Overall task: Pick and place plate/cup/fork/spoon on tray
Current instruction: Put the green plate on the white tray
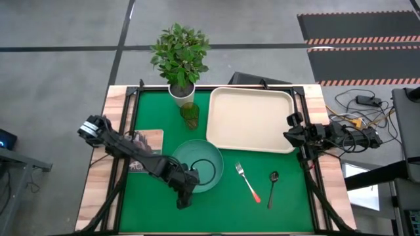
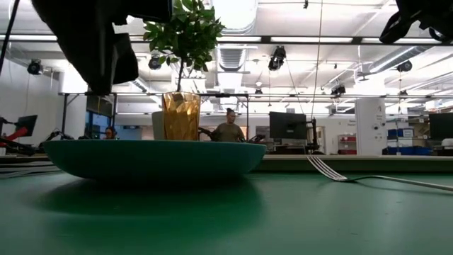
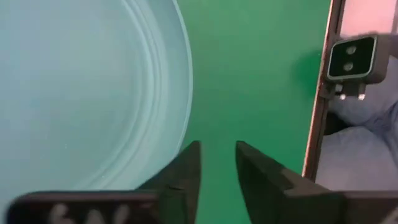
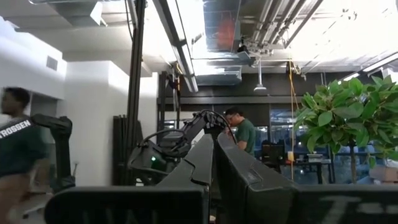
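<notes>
A green table (image 1: pixel 275 203) holds everything, placed here relative to the tray (image 1: pixel 250 119). The cream tray lies at the far right, long axis left to right. The teal plate (image 1: pixel 199 166) sits nearer and left of the tray. The left tool (image 1: pixel 184 195) hovers at the plate's near-left edge, fingers slightly apart, grasping nothing. The right tool (image 1: pixel 291 128) waits at the tray's right edge, fingers clenched. A plant (image 1: pixel 180 58) stands left of the tray. The fork (image 1: pixel 247 181), near the tray's front edge, points its tines toward the tray, handle slanting right. The spoon (image 1: pixel 272 187), right of the fork, points its bowl toward the tray. The cup (image 1: pixel 189 114) stands upright just left of the tray.
</notes>
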{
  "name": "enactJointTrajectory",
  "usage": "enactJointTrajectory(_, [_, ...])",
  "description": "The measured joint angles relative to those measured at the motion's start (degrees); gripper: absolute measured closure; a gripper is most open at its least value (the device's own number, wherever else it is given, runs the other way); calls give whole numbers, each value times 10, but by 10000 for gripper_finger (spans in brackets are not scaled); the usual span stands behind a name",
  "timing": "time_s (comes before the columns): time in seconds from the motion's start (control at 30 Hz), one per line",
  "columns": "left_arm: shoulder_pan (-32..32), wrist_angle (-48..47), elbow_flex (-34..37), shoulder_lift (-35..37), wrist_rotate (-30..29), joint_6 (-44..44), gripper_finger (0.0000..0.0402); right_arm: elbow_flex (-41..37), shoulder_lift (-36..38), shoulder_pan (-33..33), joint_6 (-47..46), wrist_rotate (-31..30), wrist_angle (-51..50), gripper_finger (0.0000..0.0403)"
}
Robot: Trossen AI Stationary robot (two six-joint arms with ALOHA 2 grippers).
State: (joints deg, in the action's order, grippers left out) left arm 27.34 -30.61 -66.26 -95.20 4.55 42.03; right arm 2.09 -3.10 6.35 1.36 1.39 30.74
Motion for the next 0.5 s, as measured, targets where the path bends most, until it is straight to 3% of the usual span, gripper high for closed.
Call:
enactJointTrajectory(0.17, [23, 0, 1, -12, -45, -68, 252, 0, 0, 0, -6, 0, 0, 394])
enactJointTrajectory(0.5, [39, -11, 2, -37, -113, -111, 266, 0, 0, 0, -16, 0, -5, 394])
